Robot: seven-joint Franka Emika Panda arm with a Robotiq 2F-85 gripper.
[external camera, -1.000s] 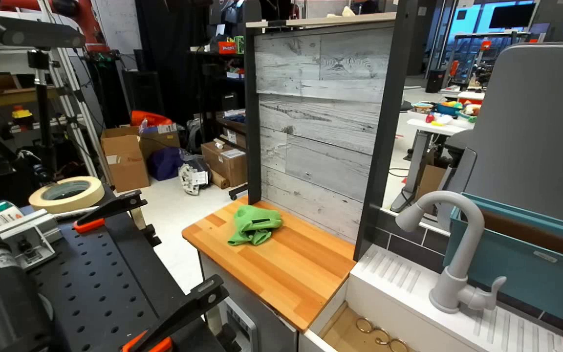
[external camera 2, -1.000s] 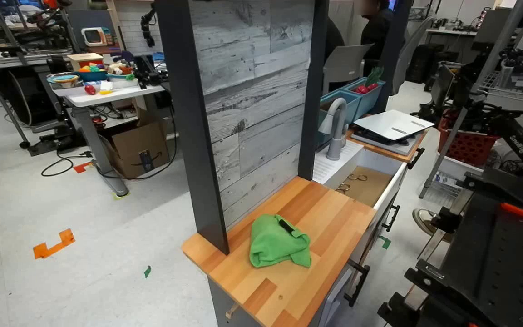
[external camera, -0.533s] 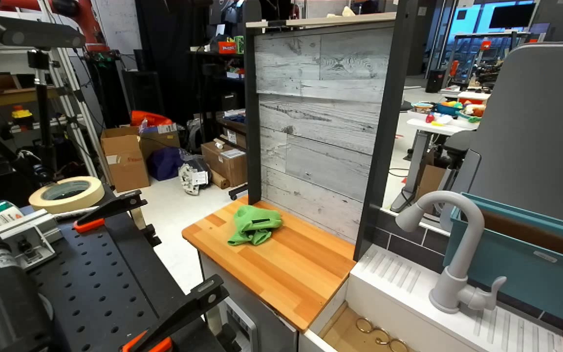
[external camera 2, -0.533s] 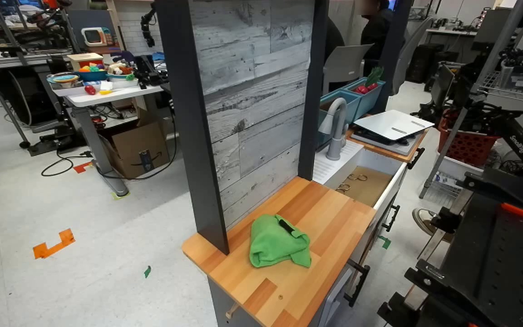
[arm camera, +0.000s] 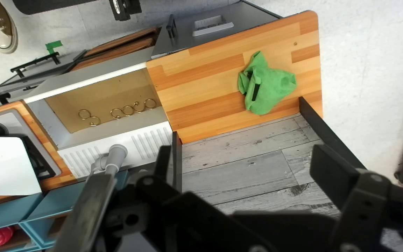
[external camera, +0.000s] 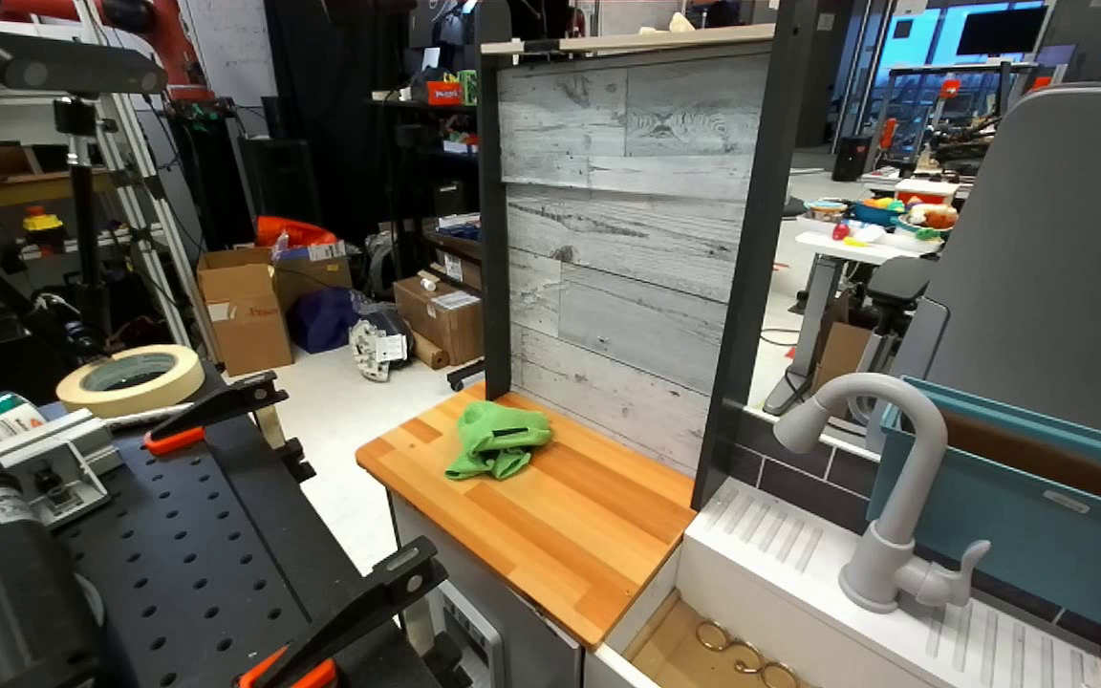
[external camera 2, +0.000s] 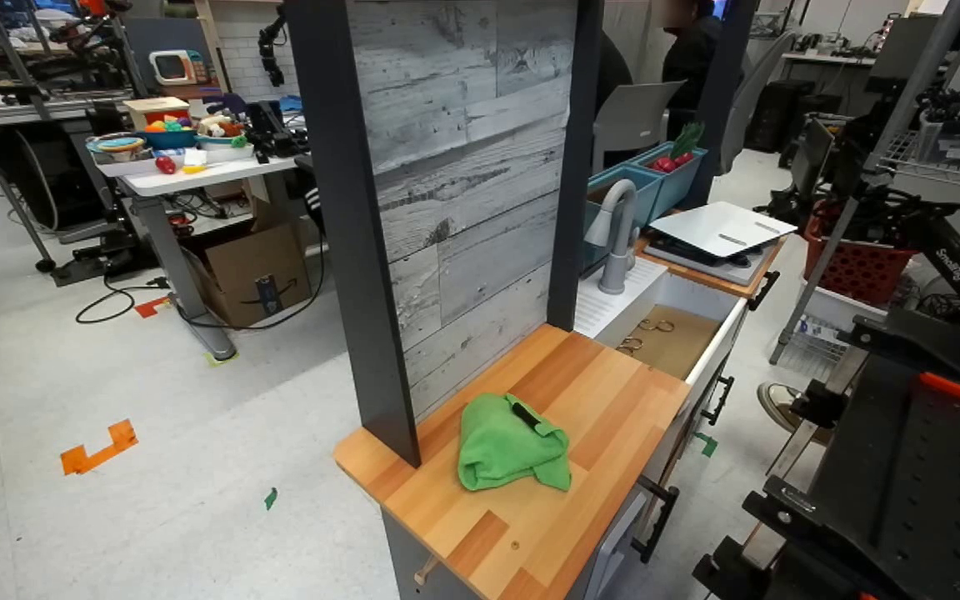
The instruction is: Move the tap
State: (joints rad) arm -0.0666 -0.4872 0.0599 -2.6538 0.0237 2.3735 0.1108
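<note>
Our tap stands upright on the white ribbed ledge along the back edge of the sink — teal bin just behind it. We see a green cloth bunched near the back edge of the wooden counter. Our gripper gapes in the wrist view — jaws well apart.

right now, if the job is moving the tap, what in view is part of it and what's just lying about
Part of the job:
tap, upright on the ribbed white ledge
gripper, open and holding nothing

Just lying about:
green cloth, bunched on the wooden counter
teal bin, behind the tap in an exterior view
tape roll
</note>
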